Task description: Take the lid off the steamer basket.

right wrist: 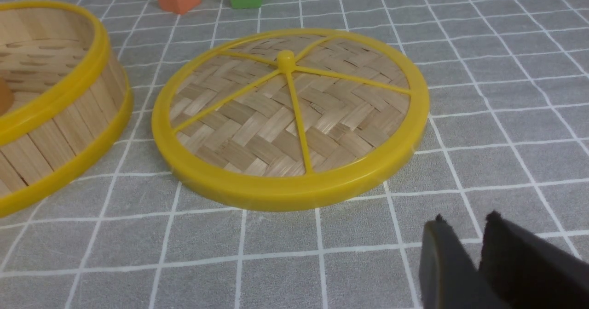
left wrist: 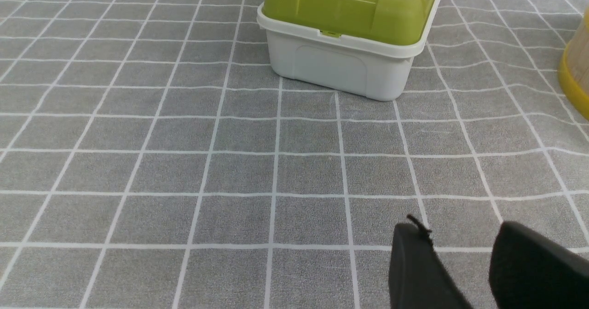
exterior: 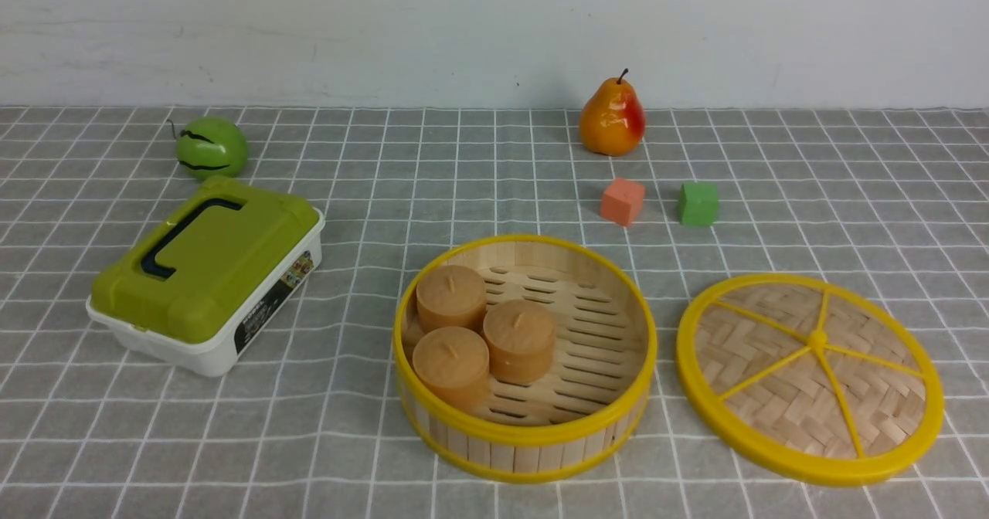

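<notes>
The steamer basket (exterior: 525, 434) stands uncovered at the front centre of the checked cloth, with several brown cylinders (exterior: 519, 340) inside on its slatted floor. The lid (exterior: 773, 403) lies flat on the cloth just to the right of it, a small gap apart, knob up. In the right wrist view the lid (right wrist: 285, 116) sits ahead of my right gripper (right wrist: 465, 218), whose tips stand a little apart over bare cloth with nothing between them; the steamer basket (right wrist: 55, 97) is beside it. My left gripper (left wrist: 460, 228) is open and empty above the cloth. Neither arm shows in the front view.
A white box with a green lid (exterior: 205, 268) sits at the left, seen close in the left wrist view (left wrist: 345, 24). Behind it lies a green melon (exterior: 211, 147). At the back right are a pear (exterior: 612, 117), an orange cube (exterior: 622, 201) and a green cube (exterior: 698, 204).
</notes>
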Motion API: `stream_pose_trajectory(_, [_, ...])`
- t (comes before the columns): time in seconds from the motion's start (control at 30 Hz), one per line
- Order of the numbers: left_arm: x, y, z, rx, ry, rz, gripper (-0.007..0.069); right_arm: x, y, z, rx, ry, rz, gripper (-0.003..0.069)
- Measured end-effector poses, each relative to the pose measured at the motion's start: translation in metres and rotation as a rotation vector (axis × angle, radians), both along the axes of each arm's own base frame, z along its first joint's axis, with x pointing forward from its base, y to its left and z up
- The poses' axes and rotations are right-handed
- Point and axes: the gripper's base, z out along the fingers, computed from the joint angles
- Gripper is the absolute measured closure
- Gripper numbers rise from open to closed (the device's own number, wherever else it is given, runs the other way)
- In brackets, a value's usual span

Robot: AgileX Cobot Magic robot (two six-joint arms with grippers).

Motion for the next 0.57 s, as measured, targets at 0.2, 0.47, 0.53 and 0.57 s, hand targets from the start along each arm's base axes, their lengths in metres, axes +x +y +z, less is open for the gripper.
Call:
stream_pose_trajectory(0.2, [0.0, 0.0, 0.0, 0.0, 0.0, 0.0, 0.0386, 0.0, 0.0, 0.0, 0.0, 0.0, 0.0, 0.054])
stream_pose_trajectory(0.47, [0.0, 0.0, 0.0, 0.0, 0.0, 0.0, 0.0386, 0.0, 0.0, 0.0, 0.0, 0.0, 0.0, 0.0529])
stream_pose_trajectory(0.53, [0.0, 0.0, 0.0, 0.0, 0.0, 0.0, 0.0386, 0.0, 0.0, 0.0, 0.0, 0.0, 0.0, 0.0527])
stream_pose_trajectory(0.57, [0.0, 0.0, 0.0, 0.0, 0.0, 0.0, 0.0386, 0.0, 0.0, 0.0, 0.0, 0.0, 0.0, 0.0527])
